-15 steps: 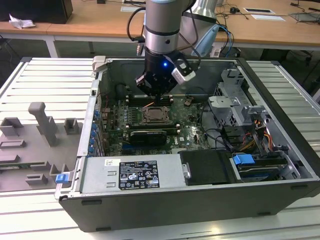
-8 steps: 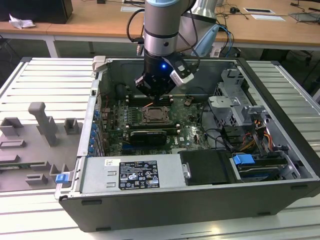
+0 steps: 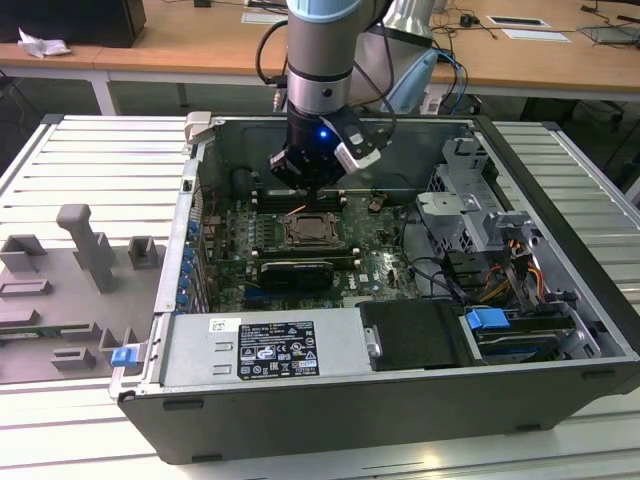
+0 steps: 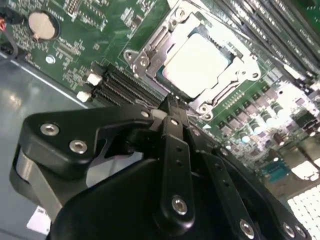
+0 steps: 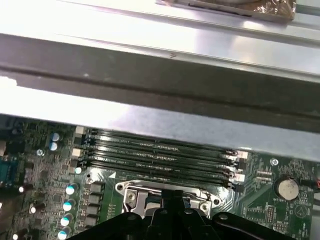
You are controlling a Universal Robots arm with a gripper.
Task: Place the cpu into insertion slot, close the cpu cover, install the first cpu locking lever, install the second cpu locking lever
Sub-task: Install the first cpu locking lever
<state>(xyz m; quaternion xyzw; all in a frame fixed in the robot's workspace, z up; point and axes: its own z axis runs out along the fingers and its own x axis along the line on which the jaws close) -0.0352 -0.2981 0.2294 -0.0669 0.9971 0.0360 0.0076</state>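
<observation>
Inside the open computer case (image 3: 330, 420), the cpu (image 4: 197, 62) lies flat in the insertion slot (image 3: 311, 231), a pale, smooth silver-grey square. The cpu cover (image 4: 150, 47), a frame of bright stamped metal with a central window, lies down over the chip's edges, with round screw heads at its corners. Whether a locking lever is latched I cannot tell.

The gripper (image 4: 170, 106) hangs just above the socket's edge. Its matte black fingers are pressed together at the tips, with nothing between them. In the first wrist view the tip (image 5: 172, 196) stands in front of the cover's rim and hides part of it. In the exterior view the gripper (image 3: 312, 192) hangs from the grey arm, close over the socket.

Around the socket spreads the green motherboard (image 3: 375, 265), thick with small components. Long, narrow black memory slots (image 5: 160, 155) run in parallel between the socket and the case's grey steel wall. A round silver coin battery (image 4: 41, 26) sits on the board well apart from the socket. A short black card (image 3: 295, 272) stands near the socket, with memory slots between them. Towards the exterior view's right stands a perforated metal drive cage (image 3: 460, 215). A grey power supply box (image 3: 330, 345) fills the near edge of the case. The case rests on a ribbed metal table (image 3: 90, 160), where blocky grey fixtures (image 3: 85, 245) stand.
</observation>
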